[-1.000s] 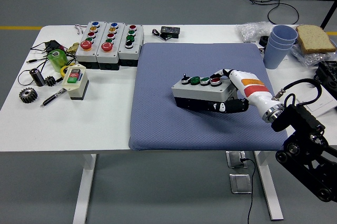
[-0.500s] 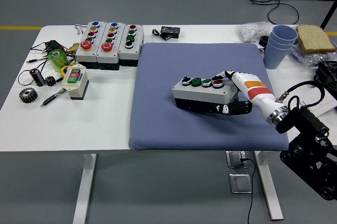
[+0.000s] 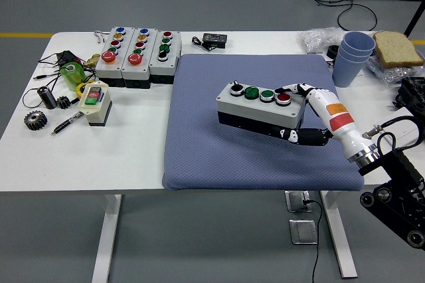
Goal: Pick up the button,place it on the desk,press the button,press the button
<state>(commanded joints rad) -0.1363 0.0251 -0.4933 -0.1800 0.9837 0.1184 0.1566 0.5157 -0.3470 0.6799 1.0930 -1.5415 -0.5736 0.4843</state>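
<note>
White table (image 3: 133, 157) on a grey workshop floor, with a blue mat (image 3: 199, 157) covering its centre-right portion. Held at the mat is the task's button box (image 3: 260, 109), a grey-topped, black-based unit carrying four controls in a row: one black-and-white, two green, one red.

Change observed: over the last second the box has shifted slightly toward the far side and turned, so its button face now shows more squarely to the camera. The right hand (image 3: 307, 113) has kept its hold throughout, and its forearm has drawn back toward the lower right. That hand is clamped on the box's right end, one finger across the top beside the red button, the thumb along the lower front edge. Whether the base rests fully on the mat cannot be told.

Assessment: how far placement has got is unconfirmed; release and both presses remain outstanding.

Left hand: not seen.

Containers: a stack of blue cups (image 3: 350, 56) at far right, contents not visible. A clear bag (image 3: 398, 54) beside it holds sliced bread.

Three further button boxes (image 3: 138, 54) stand at far left, untouched.
</note>
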